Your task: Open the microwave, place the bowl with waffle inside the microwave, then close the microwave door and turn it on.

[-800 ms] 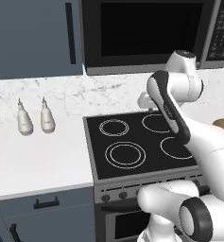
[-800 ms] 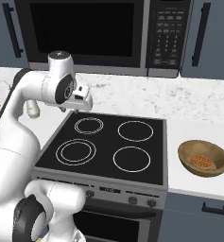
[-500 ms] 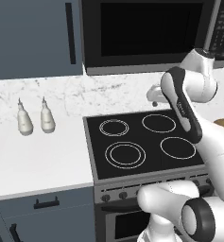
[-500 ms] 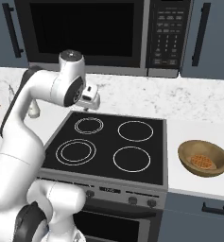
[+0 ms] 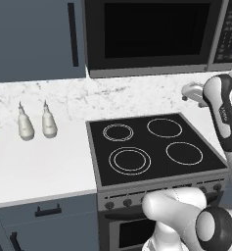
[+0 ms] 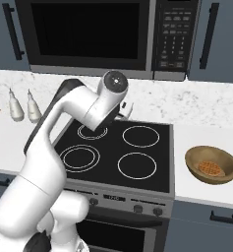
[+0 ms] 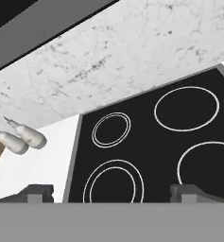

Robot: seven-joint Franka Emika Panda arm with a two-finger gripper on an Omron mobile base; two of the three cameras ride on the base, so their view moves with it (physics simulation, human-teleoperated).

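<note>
Microwave (image 6: 108,37): black, steel-grey trim, dark glass door (image 6: 86,32). Stovetop (image 6: 115,152): black, white ring outlines. Bowl (image 6: 212,164): tan-brown, with an orange-brown waffle (image 6: 211,169). Counter (image 5: 39,166): white; backsplash (image 5: 63,98) white, grey-veined. Two bottles (image 5: 36,123) were pale grey-white. Cabinets (image 5: 34,39): slate blue.

The black microwave (image 6: 108,37) is hanging above the stovetop, its microwave door (image 6: 86,34) sitting shut. The wooden bowl (image 6: 212,164) is resting upright on the counter, holding a waffle.
</note>
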